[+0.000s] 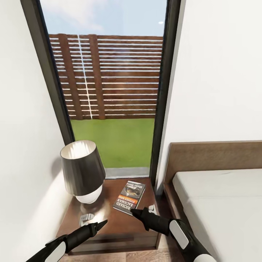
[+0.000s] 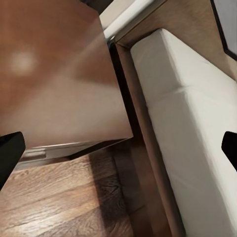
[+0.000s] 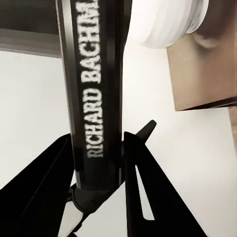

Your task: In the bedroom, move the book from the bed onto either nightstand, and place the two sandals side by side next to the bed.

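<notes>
Looks like the drop-off stage for the book (image 1: 129,197): held in the air above the nightstand (image 1: 120,227), just beside the lamp (image 1: 82,171) and angled with the author lettering toward the front edge. Makes sense as a spot, since the lamp base eats the other half of the top and this half sits closest to the bed (image 1: 218,203). Right end effector (image 1: 135,213) pinched on the near edge of the book, fingers (image 3: 44,187) pressed on either side of the cover in the right wrist view, so probably holding on just until the thing is fully down. The book isn't resting its weight on the wood yet but is above it, though there's no clear shadow gap in the head view. Left end effector (image 1: 103,222) hanging over the front of the nightstand with nothing in it, spread wide judging by the left wrist view, where the fingertips (image 2: 10,153) sit at opposite edges of the picture. Probably just parked out of the way. Cover art too small to read beyond the orange band and the name. Nightstand drawers mostly cut off below the arms, mattress cropped at the side, and the strip of floor (image 2: 59,197) between nightstand and bed frame pretty dark.
</notes>
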Tool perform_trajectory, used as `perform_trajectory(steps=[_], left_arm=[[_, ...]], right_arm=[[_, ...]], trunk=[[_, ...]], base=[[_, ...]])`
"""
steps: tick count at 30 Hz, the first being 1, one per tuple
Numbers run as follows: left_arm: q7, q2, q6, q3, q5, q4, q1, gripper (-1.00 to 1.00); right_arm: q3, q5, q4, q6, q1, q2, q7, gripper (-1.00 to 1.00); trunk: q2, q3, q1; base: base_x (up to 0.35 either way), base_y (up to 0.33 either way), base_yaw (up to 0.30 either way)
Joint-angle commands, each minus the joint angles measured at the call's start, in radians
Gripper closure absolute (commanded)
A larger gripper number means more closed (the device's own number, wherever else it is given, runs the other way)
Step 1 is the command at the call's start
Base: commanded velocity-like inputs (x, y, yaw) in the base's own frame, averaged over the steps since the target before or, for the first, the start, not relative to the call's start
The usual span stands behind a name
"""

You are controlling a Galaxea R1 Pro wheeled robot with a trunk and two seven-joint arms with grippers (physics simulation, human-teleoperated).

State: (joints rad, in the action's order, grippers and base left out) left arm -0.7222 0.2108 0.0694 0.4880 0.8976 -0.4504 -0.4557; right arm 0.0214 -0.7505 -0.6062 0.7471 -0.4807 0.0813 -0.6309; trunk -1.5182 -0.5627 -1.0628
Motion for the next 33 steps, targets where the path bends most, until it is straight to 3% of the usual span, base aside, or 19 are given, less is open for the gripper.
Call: perform_trajectory(steps=[1,33], left_arm=[[-0.002,0.001,0.007,0.004,0.010,-0.001,-0.001,-1.00],[-0.002,0.001,0.007,0.004,0.010,-0.001,-0.001,-1.00]], right_arm=[[0.000,-0.006,0.000,0.006,-0.001,0.000,0.000,1.00],[0.002,-0.006,0.000,0.005,-0.001,0.000,-0.001,1.00]], trunk=[[-0.008,-0.004,-0.004],[-0.232,-0.104,-0.127]], base=[[0.000,0.000,0.000],[0.000,0.000,0.000]])
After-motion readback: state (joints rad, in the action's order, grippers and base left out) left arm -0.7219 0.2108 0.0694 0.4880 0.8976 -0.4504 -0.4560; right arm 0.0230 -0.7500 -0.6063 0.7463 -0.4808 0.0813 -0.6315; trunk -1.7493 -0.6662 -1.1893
